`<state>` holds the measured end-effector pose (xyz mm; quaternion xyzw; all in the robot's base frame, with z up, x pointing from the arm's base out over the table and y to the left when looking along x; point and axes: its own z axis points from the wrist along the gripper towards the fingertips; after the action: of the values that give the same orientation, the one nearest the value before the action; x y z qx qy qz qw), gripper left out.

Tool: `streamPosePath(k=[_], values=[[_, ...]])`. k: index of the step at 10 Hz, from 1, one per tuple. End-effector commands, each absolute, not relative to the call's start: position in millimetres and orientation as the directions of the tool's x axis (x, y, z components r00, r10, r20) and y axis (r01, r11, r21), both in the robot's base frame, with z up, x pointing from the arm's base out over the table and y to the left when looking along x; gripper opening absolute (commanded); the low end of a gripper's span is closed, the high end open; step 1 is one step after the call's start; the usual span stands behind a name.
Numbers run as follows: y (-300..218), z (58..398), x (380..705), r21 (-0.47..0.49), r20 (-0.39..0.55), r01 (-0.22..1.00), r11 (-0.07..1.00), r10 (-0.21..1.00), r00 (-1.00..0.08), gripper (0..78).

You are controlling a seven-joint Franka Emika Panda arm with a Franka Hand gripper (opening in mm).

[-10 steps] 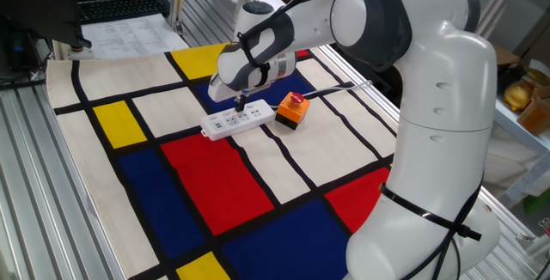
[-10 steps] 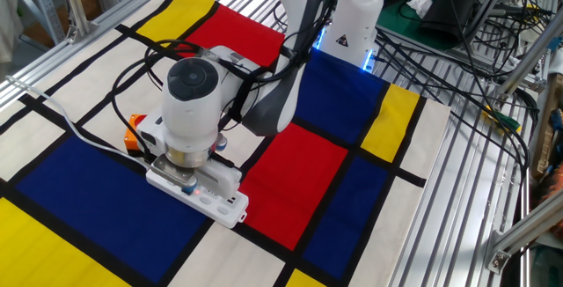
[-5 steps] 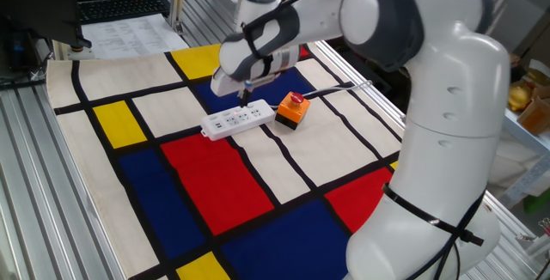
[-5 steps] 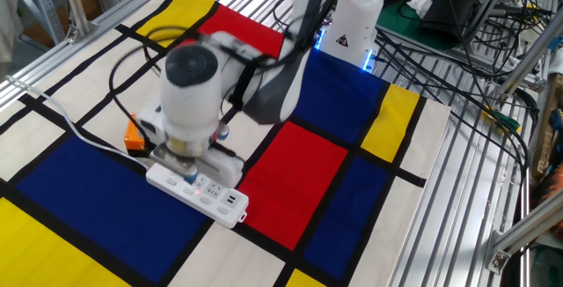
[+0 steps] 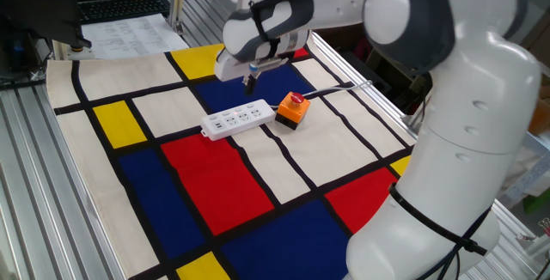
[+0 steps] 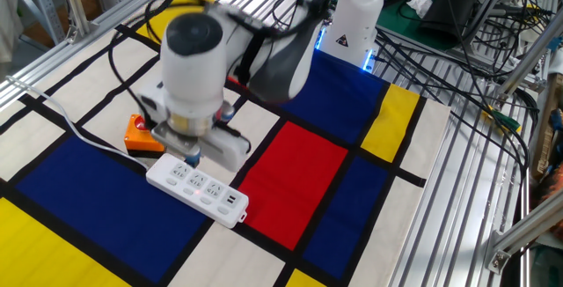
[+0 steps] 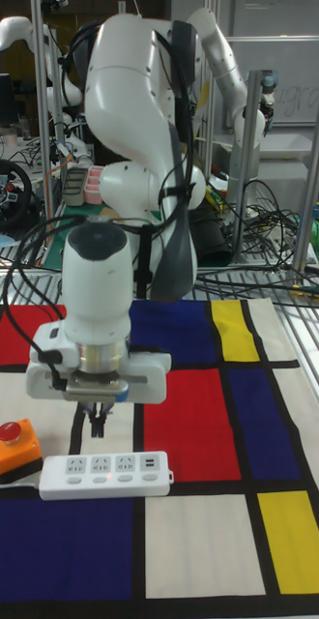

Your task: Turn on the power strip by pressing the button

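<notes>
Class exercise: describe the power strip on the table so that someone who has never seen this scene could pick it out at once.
Start at the big cloth of red, blue, yellow and white blocks covering the table. Near its middle, just below the robot's raised gripper, lies the power strip. It is the long flat white bar with a row of sockets, unlike the small orange box with a red domed button at its end.

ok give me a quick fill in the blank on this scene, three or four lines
1. The gripper hangs ____ the power strip, not touching it.
2. The orange box has a ____ button on top.
3. The power strip lies next to the ____ box.
4. The strip's plastic body is ____ in colour.

Missing words: above; red; orange; white
</notes>
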<state>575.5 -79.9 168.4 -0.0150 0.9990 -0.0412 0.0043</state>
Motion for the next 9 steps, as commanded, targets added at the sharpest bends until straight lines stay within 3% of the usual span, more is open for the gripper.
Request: streamPosePath(k=[1,9], values=[[-67,186,570,-0.081,0.000,-0.002,0.997,-0.002,-1.000,0.0],[-62,176,573,-0.061,0.015,-0.009,0.998,-0.008,-1.000,0.0]])
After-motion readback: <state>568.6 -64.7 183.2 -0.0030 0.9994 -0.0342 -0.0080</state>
